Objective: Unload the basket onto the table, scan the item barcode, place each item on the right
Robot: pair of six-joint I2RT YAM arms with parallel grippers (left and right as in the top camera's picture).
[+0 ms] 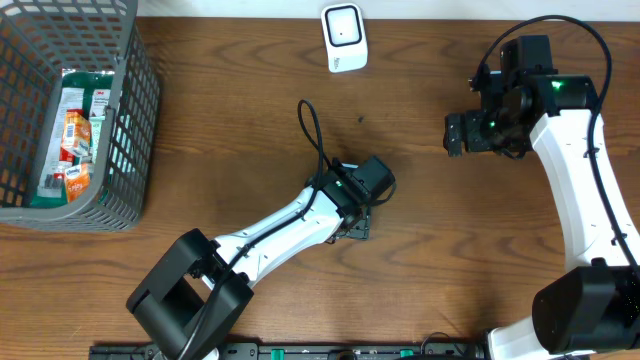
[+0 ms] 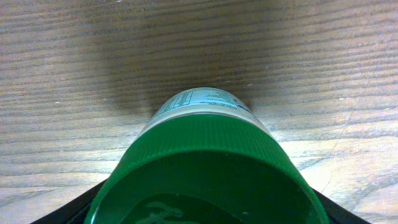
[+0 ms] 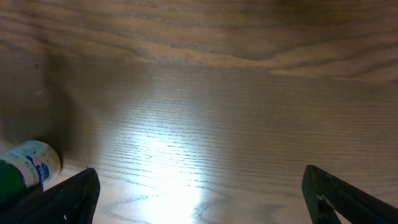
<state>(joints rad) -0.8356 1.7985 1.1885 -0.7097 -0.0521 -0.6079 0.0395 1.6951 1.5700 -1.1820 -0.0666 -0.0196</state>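
- Here we are mid-table: the bottle stands upright on the wood, green cap pointing straight at the left wrist camera, printed label just beyond it.
- From overhead the bottle is hidden; the left gripper sits right on top of it near the middle of the table.
- Why this approach? We judge that coming in along the bottle's axis lets the jaws straddle the cap end and leaves the label free to be turned to the scanner.
- The left arm stretches from the near-left edge diagonally to the centre, its wrist pitched low over the wood.
- Its fingers show only as dark slivers flanking the cap; we cannot tell whether they press on it or stand just off.
- The right arm reaches in from the right, elbow bent, its wrist held above the table.
- The right gripper has its fingers spread wide with nothing between them, only bare wood; the bottle shows at the left edge of its view, well apart.
- The scanner waits at the far edge, face up, clear of both arms.
- The basket at far left holds other packets.
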